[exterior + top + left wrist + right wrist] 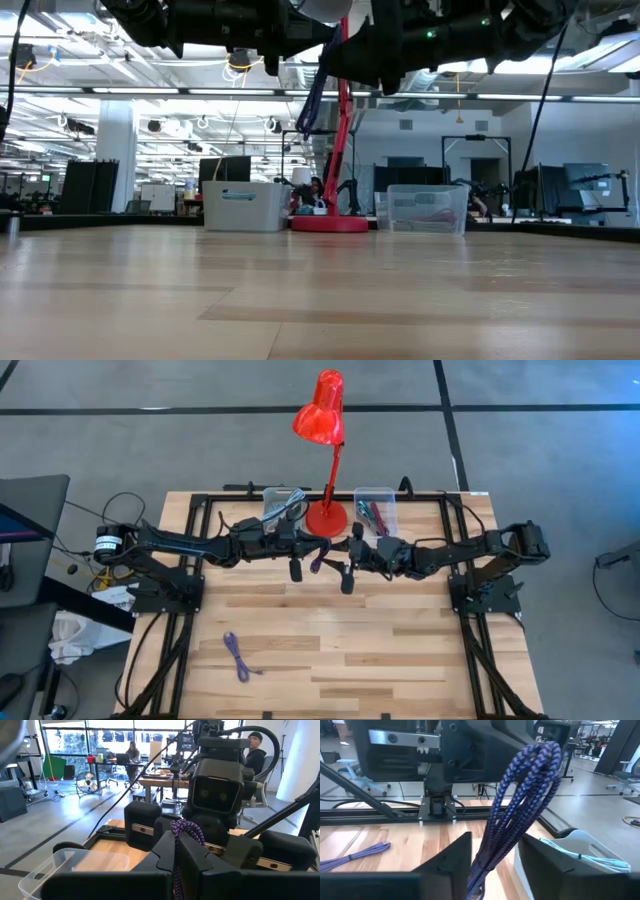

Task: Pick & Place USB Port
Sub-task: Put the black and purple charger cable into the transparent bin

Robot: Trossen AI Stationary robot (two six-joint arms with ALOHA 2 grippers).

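Note:
A bundle of purple braided USB cable (520,805) hangs in the air over the middle of the table, high above the tabletop in the low view (315,90). My left gripper (297,567) is shut on its upper part (186,831). My right gripper (495,865) faces it from the table's right side (348,575) and is open. Its two fingers stand on either side of the hanging strands. A second purple cable (238,657) lies flat on the wood near the table's front left. My left gripper pinches the bundle's looped upper end (183,836) between its two fingers, which come in about level from the table's left. The loops stick up just above the fingers. The rest hangs slack below, clear of the table. My right gripper: the strands pass close by one finger (455,862); whether they touch I cannot tell.
A red desk lamp (326,512) stands at the far edge between a whitish opaque bin and a clear one (283,503) (375,510), both holding cables. The two arms meet nose to nose just in front of the lamp. Bare wood stretches toward the near edge.

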